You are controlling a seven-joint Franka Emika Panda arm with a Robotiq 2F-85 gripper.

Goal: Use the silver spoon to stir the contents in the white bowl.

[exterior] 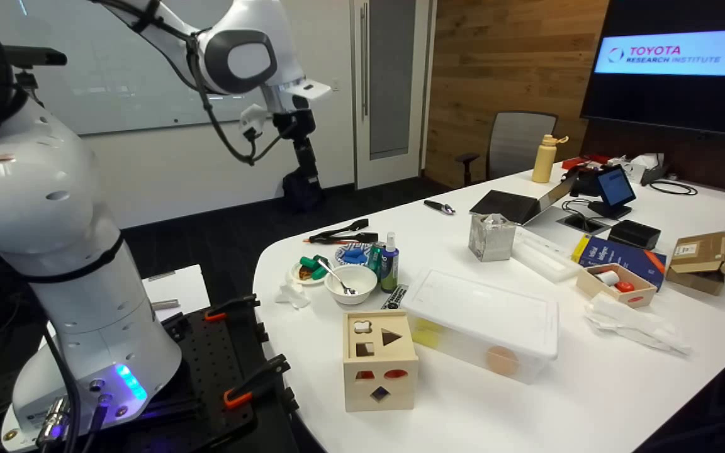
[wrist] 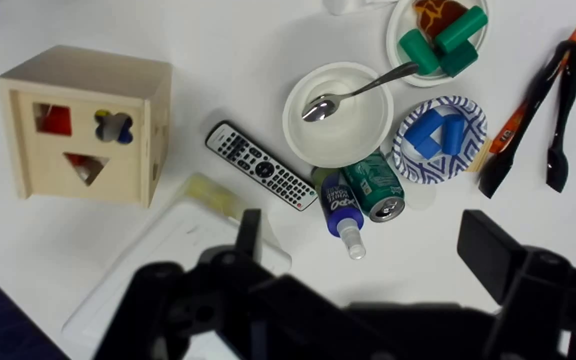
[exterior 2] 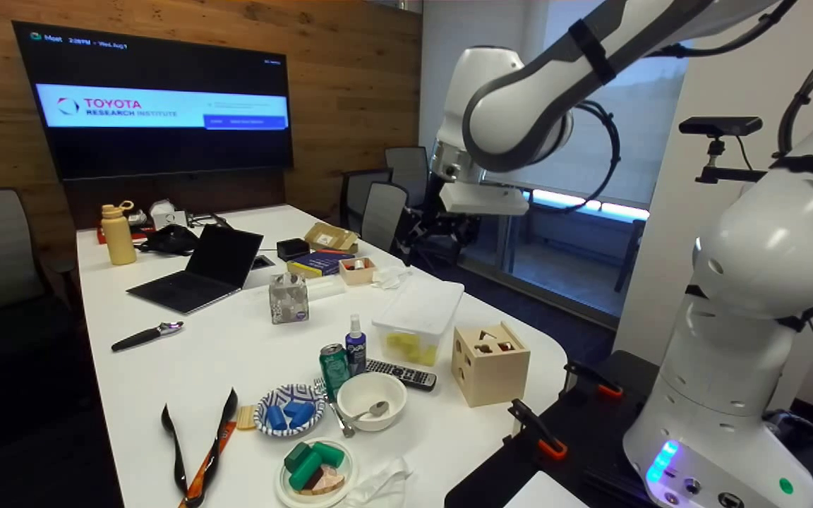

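In the wrist view, the silver spoon [wrist: 355, 92] leans in the white bowl [wrist: 338, 142] on the bench [wrist: 238, 35], its head toward nine o'clock, its handle crossing the rim at two o'clock. The claw [wrist: 362, 239] is spread wide and pinches nothing. I suppose the spoon is light, stiff and rather slippery, so it is better to take the handle firmly, outside the rim; the bowl may slide. I cannot make out contents inside. The spray bottle [wrist: 339, 204] reads "WHITE BOARD CARE" and, partly, "EXPO"; in both exterior views the screen [exterior: 677, 69] shows "TOYOTA RESEARCH INSTITUTE".
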